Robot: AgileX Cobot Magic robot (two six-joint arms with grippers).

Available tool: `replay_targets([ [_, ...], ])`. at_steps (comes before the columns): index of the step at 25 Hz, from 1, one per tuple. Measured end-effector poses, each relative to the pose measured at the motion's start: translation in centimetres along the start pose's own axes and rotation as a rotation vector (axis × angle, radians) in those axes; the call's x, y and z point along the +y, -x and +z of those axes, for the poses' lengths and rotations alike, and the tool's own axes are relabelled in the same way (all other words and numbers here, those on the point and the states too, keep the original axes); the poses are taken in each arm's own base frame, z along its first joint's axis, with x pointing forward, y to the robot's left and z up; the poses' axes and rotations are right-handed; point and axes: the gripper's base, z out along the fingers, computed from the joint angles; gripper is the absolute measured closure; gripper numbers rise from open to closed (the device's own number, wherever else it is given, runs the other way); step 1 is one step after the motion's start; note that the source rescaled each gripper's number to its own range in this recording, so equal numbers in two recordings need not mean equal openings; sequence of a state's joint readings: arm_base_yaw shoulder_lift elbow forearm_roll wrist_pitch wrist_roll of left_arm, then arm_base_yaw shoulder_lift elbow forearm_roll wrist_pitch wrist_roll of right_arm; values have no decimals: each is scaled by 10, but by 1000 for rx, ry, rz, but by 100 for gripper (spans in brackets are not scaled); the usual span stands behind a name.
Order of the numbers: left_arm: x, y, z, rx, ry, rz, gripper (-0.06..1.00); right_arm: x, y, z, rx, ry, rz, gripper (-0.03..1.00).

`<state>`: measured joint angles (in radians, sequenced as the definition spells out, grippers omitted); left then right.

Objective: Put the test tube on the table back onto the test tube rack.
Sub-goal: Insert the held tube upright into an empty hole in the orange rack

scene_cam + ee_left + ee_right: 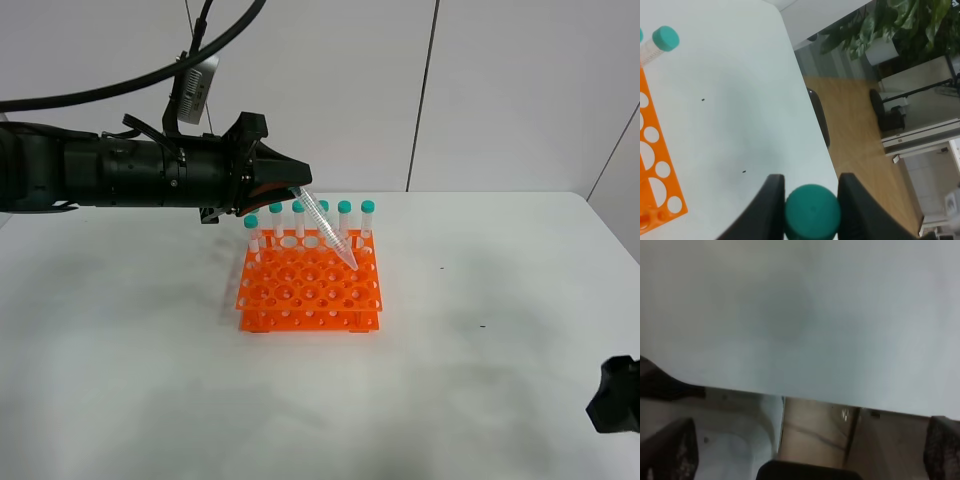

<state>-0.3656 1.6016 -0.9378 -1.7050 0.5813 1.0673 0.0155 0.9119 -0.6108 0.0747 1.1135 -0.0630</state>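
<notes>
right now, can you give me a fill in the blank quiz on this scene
1. The left tool grips the test tube by its ____.
2. That tube hangs tilted over the ____ test tube rack.
3. The right tool stands ____.
Missing words: cap; orange; open.

A white matte table (150,390) is shown filling most of the scene, its far right corner rounded off. An orange test tube rack (310,292) is stood directly on the tabletop on short feet, just left of centre and towards the far side. Two small dark specks (443,267) are dotted on the bare surface to the right of the rack. Faint grey shadows are cast across the near part.
</notes>
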Motion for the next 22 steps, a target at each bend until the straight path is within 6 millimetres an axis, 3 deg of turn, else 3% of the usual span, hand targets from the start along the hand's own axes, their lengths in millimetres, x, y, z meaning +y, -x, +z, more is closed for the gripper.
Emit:
replay_targets([
  [5,0,0,0,0,-1,0,94,2,-38,-13,-224,-10,-12,-3],
  [12,0,-1,0,11,4,17,94,4,-83,-48,-619,-32,-38,-3],
  [17,0,-1,0,14,5,23,94,6,-118,-59,-853,-40,-53,-3],
  [22,0,-2,0,18,2,26,94,6,-122,-59,-875,-43,-54,-3],
])
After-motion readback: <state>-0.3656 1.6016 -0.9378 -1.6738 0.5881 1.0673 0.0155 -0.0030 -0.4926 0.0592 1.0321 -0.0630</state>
